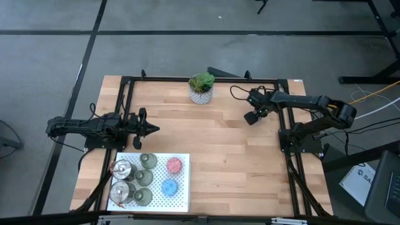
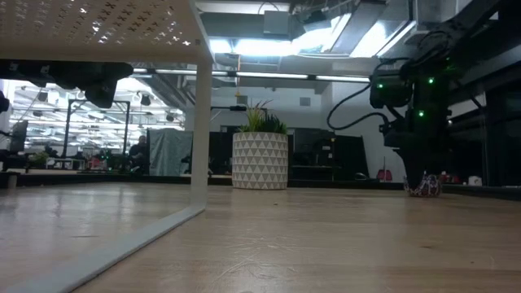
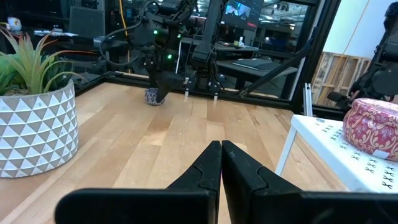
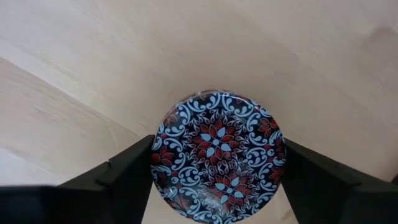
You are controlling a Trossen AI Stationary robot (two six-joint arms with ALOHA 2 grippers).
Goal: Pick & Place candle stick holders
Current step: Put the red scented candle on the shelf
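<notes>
Right wrist view: right end effector (image 4: 217, 165) brackets the patterned purple holder (image 4: 216, 155), fingers closing at three and nine o'clock. Grasp step; lifting needs firm contact. Left end effector (image 3: 221, 165) pressed together.

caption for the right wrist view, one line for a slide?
Right gripper straddles a patterned round candle stick holder on the wooden table, fingers at its sides.

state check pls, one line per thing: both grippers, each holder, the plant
right gripper: pointing down at the table, fingers either side of the patterned holder
patterned holder: flat on the table
left gripper: shut, empty
silver holders: on the white tray
olive-grey holders: on tray
pink holder: on tray
blue holder: on tray
plant: upright
</notes>
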